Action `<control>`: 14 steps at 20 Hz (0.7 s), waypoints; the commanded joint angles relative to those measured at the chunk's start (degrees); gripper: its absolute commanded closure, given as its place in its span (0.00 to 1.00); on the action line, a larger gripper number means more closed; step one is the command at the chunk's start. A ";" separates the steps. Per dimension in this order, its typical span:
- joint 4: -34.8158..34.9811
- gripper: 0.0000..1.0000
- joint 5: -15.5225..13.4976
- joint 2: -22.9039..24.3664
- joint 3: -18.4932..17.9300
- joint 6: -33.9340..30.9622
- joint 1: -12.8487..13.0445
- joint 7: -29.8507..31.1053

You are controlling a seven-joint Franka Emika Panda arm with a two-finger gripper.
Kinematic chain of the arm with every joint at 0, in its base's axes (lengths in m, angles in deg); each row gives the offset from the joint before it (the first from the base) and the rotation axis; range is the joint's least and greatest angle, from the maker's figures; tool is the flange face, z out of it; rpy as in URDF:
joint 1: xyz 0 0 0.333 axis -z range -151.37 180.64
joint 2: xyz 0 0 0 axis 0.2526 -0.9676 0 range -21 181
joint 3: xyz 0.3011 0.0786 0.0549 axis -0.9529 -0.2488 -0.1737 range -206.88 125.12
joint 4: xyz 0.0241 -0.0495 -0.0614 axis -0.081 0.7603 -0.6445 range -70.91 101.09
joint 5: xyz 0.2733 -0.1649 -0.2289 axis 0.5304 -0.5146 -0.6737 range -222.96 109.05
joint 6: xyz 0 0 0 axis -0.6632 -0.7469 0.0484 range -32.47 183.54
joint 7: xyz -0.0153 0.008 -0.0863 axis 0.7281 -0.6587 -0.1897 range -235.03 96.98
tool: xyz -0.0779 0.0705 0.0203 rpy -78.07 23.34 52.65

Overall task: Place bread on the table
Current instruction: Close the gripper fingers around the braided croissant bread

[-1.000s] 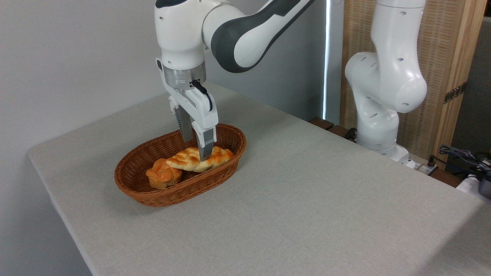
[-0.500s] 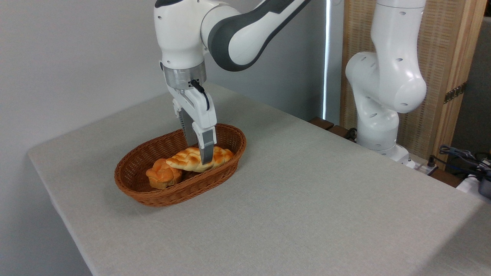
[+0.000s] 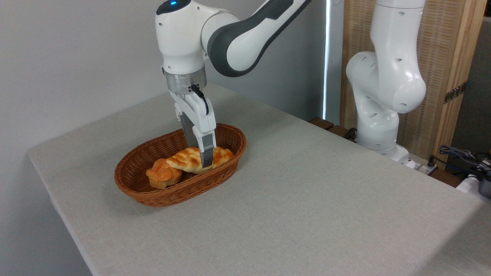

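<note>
The bread (image 3: 185, 161), a long braided golden loaf, lies in the right half of a brown wicker basket (image 3: 168, 196) on the table (image 3: 307, 199). My gripper (image 3: 199, 155) reaches straight down into the basket and is open, its two fingers straddling the middle of the loaf. The near finger (image 3: 207, 151) covers the loaf's front side. The far finger's tip is hidden behind the loaf. The loaf still rests in the basket.
A small round orange bun (image 3: 163, 174) sits in the basket just left of the loaf. The arm's white base (image 3: 378, 126) stands at the table's far right edge. Cables (image 3: 460, 157) lie beyond that edge. A grey wall runs behind.
The gripper has come down and shifted slightly right, so its fingers now reach lower around the loaf. The loaf and the bun have not moved.
</note>
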 commanded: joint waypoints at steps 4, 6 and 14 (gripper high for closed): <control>1.15 0.36 0.46 0.34 -0.50 2.90 0.59 -0.35; 1.15 0.44 0.46 0.34 -0.50 2.99 0.59 -0.44; 1.15 0.56 0.46 0.34 -0.50 2.99 0.59 -0.44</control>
